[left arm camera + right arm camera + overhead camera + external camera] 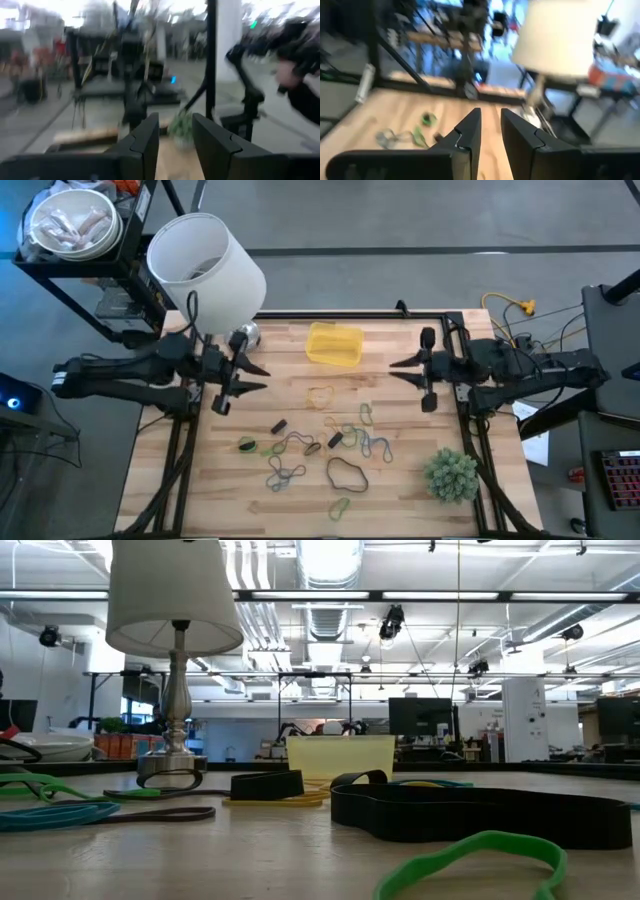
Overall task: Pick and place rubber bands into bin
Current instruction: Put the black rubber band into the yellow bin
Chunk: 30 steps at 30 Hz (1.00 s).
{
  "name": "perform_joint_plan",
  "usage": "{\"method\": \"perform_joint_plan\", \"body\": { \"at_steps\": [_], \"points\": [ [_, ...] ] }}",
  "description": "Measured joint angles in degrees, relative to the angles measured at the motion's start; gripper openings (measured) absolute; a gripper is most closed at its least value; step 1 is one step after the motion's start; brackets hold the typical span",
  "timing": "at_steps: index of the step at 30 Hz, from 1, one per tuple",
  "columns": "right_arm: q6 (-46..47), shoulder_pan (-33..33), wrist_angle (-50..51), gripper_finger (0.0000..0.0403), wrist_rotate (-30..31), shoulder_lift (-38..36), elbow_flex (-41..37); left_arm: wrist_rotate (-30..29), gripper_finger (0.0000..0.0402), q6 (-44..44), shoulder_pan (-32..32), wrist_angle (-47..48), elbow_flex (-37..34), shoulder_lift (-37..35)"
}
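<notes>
Judging from the layout, no pick was yet under way: both arms were held raised at the table's sides, well apart from the work. The left claw was seen near the tall white lamp with its cylindrical shade, fingers parted with a clear gap and nothing between them. The right claw was poised at the opposite side, its fingers likewise a little apart and empty. The thin floppy rubber bands in black, green, tan and grey-blue were scattered over the near half of the pale wooden table, with a large black loop among them. The small translucent yellow plastic bin was set toward the far edge, between the arms; it was empty. A descent by one claw onto a single band, separated from its tangled neighbours, seemed to be called for next.
</notes>
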<state>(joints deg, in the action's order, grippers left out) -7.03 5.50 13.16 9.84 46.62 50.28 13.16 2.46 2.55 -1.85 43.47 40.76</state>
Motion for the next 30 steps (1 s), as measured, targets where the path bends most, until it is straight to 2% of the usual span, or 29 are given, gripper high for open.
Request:
{"method": "perform_joint_plan", "body": {
  "at_steps": [6, 9, 14, 16, 20, 24, 30],
  "points": [
    [0.6, 0.3, 11.2, 0.0068, 0.5, 6.8, 7.9, -0.2, 0.0101, 0.0, 0.0, 12.4, 3.8, 0.0],
    [-0.9, 1.2, 13.8, 0.0068, 0.6, 10.8, 10.9, -0.2, 0.0101, 1.1, -0.2, 16.0, 4.2, 1.1],
    [-1.7, 2.9, 17.1, 0.0068, 0.6, 17.6, 15.5, -0.8, 0.0101, 1.4, -2.2, 16.6, 4.2, 4.4],
    [-1.7, 3.5, 18.7, 0.0068, 0.7, 20.1, 17.3, -4.4, 0.0101, 1.5, -3.9, 17.3, 4.3, 5.7],
    [-1.6, 4.7, 21.1, 0.0068, 0.8, 23.9, 20.3, -15.3, 0.0101, 1.4, -9.1, 19.7, 4.8, 8.2],
    [-1.4, 5.7, 23.0, 0.0068, 1.0, 25.8, 22.4, -21.1, 0.0101, -0.4, -15.9, 20.4, 5.4, 10.5],
    [1.8, 8.5, 25.3, 0.0068, 6.9, 25.7, 23.1, -31.2, 0.0101, -4.1, -27.5, 21.0, 5.5, 15.6]
  ]
}}
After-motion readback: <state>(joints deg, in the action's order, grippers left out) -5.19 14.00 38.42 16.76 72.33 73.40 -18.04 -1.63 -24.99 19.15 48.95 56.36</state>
